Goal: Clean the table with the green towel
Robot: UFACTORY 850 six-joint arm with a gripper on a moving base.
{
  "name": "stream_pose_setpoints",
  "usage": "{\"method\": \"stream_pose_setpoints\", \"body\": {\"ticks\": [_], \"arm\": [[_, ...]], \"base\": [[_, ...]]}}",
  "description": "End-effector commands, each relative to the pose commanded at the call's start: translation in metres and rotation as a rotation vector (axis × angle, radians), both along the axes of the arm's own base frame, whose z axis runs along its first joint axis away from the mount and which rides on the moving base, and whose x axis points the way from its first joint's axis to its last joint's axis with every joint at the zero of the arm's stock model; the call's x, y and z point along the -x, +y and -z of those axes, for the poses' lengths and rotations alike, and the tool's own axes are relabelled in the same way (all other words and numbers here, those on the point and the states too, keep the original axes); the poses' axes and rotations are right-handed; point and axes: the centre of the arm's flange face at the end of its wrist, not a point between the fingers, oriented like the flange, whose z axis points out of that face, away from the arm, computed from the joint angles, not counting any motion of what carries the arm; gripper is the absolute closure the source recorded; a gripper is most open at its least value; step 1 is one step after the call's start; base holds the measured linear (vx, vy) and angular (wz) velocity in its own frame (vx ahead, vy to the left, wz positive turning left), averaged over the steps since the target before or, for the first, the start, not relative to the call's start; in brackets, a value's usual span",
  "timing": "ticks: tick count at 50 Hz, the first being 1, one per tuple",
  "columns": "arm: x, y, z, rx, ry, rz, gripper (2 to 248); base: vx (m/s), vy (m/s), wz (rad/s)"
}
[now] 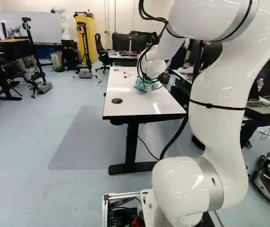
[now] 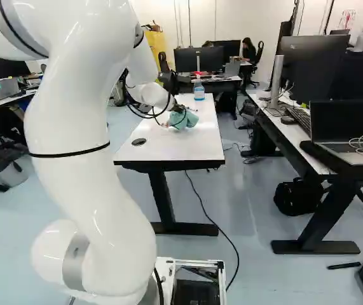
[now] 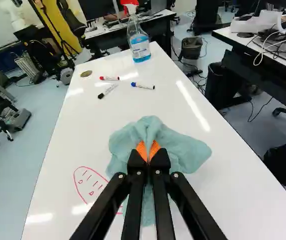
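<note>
Jaws: clamped on crumpled green cloth towel (image 3: 183, 150) | Likely step: wipe red marker drawing (image 3: 91, 193) | Press evenly against glossy white table (image 3: 223, 190); overlap 2 strokes

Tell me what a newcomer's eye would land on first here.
Probably the big white arm, filling much of both base views. Next comes the green towel, bunched between the jaws over the white table, with a red drawing partly showing beside it. Toward the table's far end, the spray bottle stands out with its red top and blue liquid.
</note>
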Motion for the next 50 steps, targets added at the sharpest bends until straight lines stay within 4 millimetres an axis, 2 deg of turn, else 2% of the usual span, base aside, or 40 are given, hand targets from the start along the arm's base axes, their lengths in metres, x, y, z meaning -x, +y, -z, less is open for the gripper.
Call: {"method": "stream_pose_setpoints", "body": {"ticks": [17, 50], "arm": [[0.013, -0.006, 0.015, 0.010, -0.002, 0.017, 226], [0.017, -0.007, 0.051, 0.014, 0.044, 0.021, 226]], "base": [[0.000, 0.000, 0.000], [0.000, 0.000, 0.000]]}}
